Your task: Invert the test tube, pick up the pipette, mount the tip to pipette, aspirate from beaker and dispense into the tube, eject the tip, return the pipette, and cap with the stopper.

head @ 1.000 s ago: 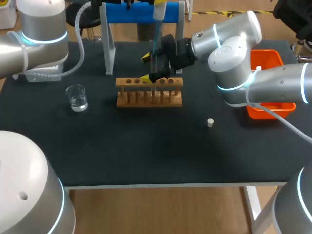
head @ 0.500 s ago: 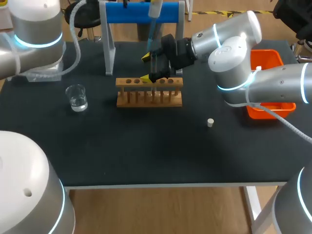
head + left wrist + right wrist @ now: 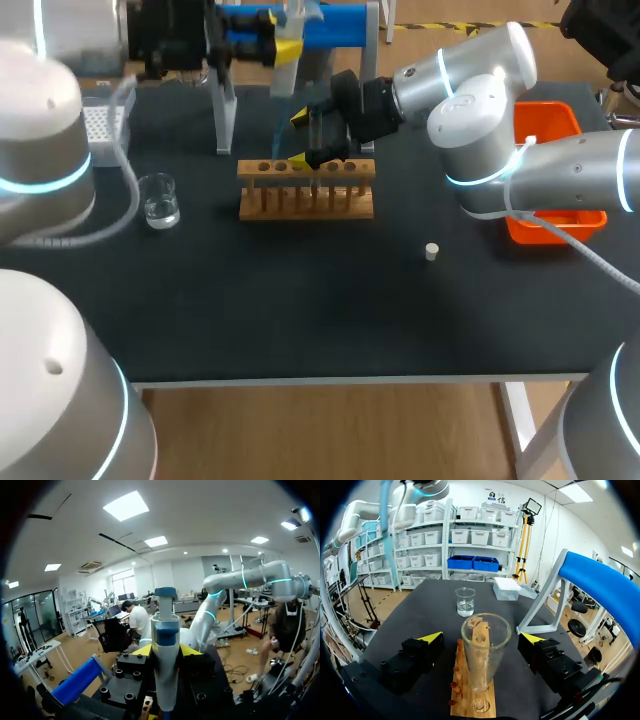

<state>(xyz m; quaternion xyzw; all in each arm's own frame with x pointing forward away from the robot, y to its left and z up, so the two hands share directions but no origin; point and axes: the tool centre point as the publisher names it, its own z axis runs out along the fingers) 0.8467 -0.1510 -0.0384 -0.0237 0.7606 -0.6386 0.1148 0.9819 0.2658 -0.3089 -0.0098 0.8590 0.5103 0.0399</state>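
Observation:
My left gripper (image 3: 286,46) is shut on the white and blue pipette (image 3: 165,645), held high at the back of the table; its faint bluish tip (image 3: 277,125) hangs over the left part of the wooden rack (image 3: 305,190). The glass test tube (image 3: 484,650) stands upright in the rack (image 3: 470,702), mouth up. My right gripper (image 3: 482,639) is open, one yellow-tipped finger on each side of the tube with gaps (image 3: 312,140). The beaker (image 3: 157,200) with clear liquid stands left of the rack. The small white stopper (image 3: 431,251) lies right of the rack.
A blue-topped pipette stand (image 3: 330,25) rises behind the rack. A white tip box (image 3: 100,125) sits at the back left, an orange bin (image 3: 560,215) at the right edge. Bare black tabletop (image 3: 300,310) stretches in front of the rack.
My left arm has swung round and carried the pipette to the left, away from above the test tube. The right gripper and the tube have stayed put.

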